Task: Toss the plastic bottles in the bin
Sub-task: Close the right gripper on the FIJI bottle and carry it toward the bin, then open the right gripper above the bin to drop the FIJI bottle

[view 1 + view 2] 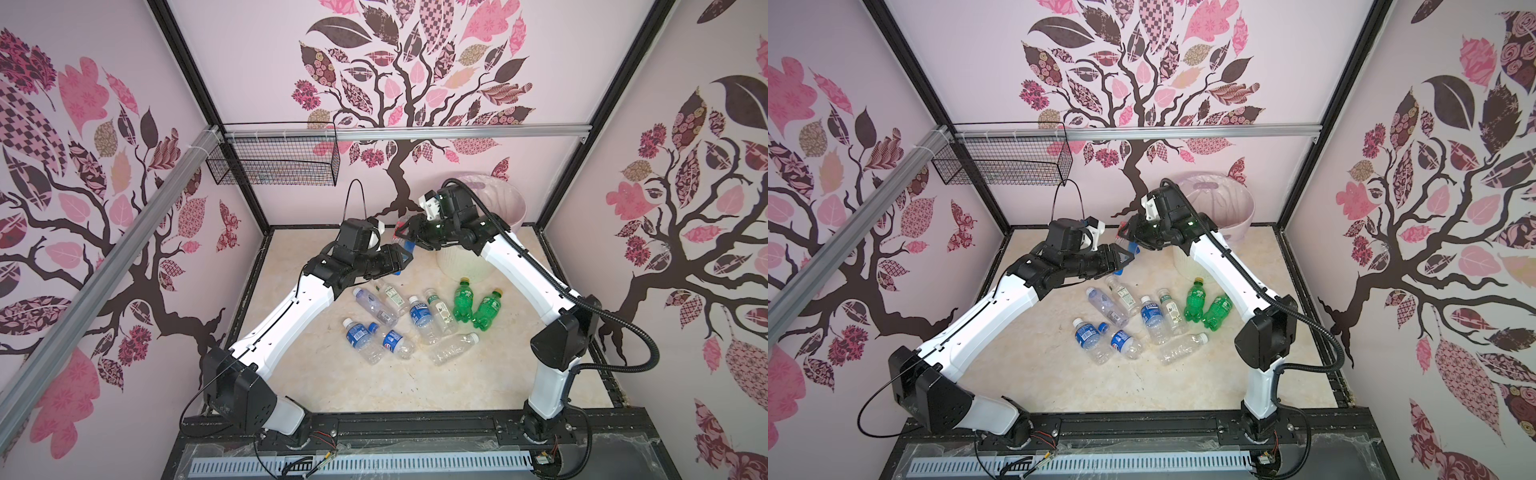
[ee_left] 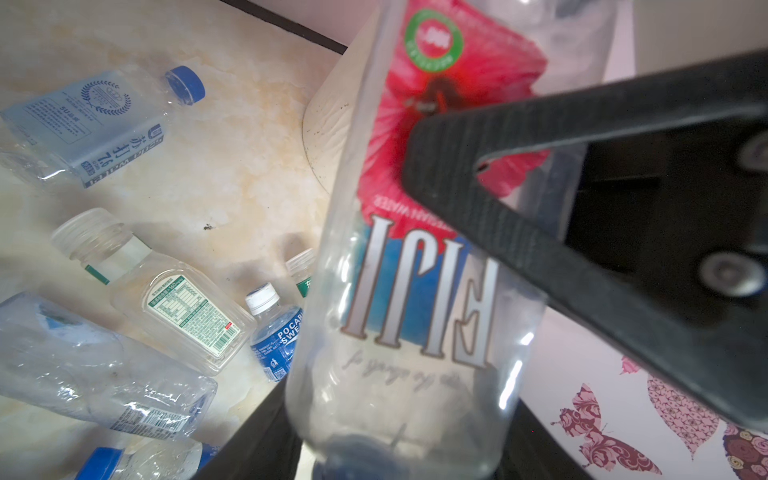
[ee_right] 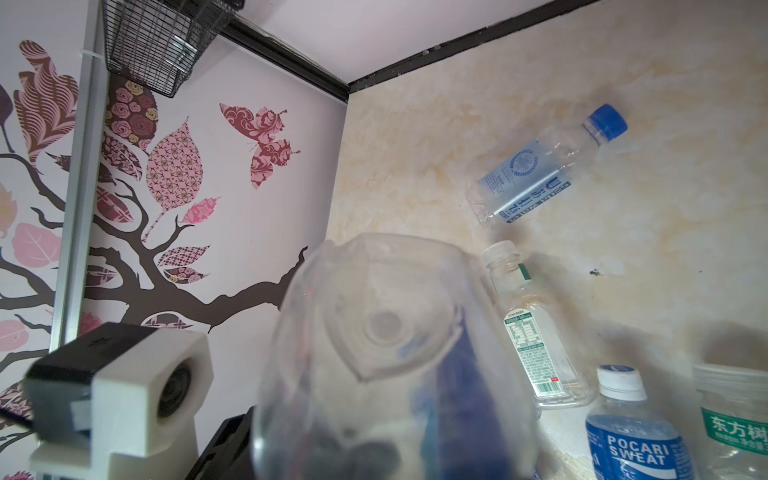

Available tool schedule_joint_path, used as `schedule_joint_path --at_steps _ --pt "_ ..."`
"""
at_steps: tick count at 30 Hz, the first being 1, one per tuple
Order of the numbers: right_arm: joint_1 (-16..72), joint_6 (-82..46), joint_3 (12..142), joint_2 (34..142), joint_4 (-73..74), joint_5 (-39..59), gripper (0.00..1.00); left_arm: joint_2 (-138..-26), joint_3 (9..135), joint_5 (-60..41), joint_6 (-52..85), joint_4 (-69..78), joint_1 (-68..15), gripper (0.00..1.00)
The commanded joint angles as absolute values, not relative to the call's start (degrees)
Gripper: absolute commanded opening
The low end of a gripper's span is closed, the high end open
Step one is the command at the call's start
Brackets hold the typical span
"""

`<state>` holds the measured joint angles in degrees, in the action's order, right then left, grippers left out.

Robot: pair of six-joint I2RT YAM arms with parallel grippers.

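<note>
A clear plastic bottle (image 1: 407,248) (image 2: 415,291) with a red and blue label hangs in the air between both grippers, left of the bin (image 1: 513,208) (image 1: 1235,199). My right gripper (image 1: 406,232) (image 3: 374,457) is closing on its body; one of its fingers (image 2: 540,208) lies across the label. My left gripper (image 1: 401,259) (image 2: 399,451) stands open around the cap end, with its jaws beside the neck. Several more bottles (image 1: 419,311) lie on the floor below, two of them green (image 1: 464,301) with yellow caps.
A black wire basket (image 1: 274,162) hangs on the back rail at the left. The bin's cream ribbed wall (image 1: 461,266) stands right behind the green bottles. Both arms arch over the bottle pile from the front rail.
</note>
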<state>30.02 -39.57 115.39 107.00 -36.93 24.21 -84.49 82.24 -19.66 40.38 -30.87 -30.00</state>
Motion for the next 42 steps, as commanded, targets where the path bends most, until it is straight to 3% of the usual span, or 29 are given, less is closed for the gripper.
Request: schedule_joint_path --at_steps 1,7,13,18,37,42 --pt "28.0 -34.7 124.0 107.6 -42.5 19.9 0.43 -84.5 84.8 -17.2 38.7 -33.4 -29.8 0.69" --pt "27.6 -25.9 138.2 111.1 -51.5 10.9 0.43 -83.4 86.8 -16.1 38.0 -36.2 -30.6 0.78" --pt "27.6 -21.4 140.5 109.6 -52.7 3.0 0.43 -84.1 93.0 -14.5 37.0 -38.6 -33.6 0.86" --pt "27.1 -17.9 141.4 108.0 -53.6 -3.6 0.42 -85.9 100.7 -13.5 36.8 -40.7 -36.8 0.97" --pt "23.8 -9.2 147.4 103.8 -52.9 -20.7 0.41 -93.0 123.5 -10.4 34.3 -43.9 -45.2 0.97" --pt "23.9 -7.3 140.7 97.3 -46.6 -23.8 0.41 -93.2 123.7 -10.2 33.4 -44.3 -45.3 0.97"
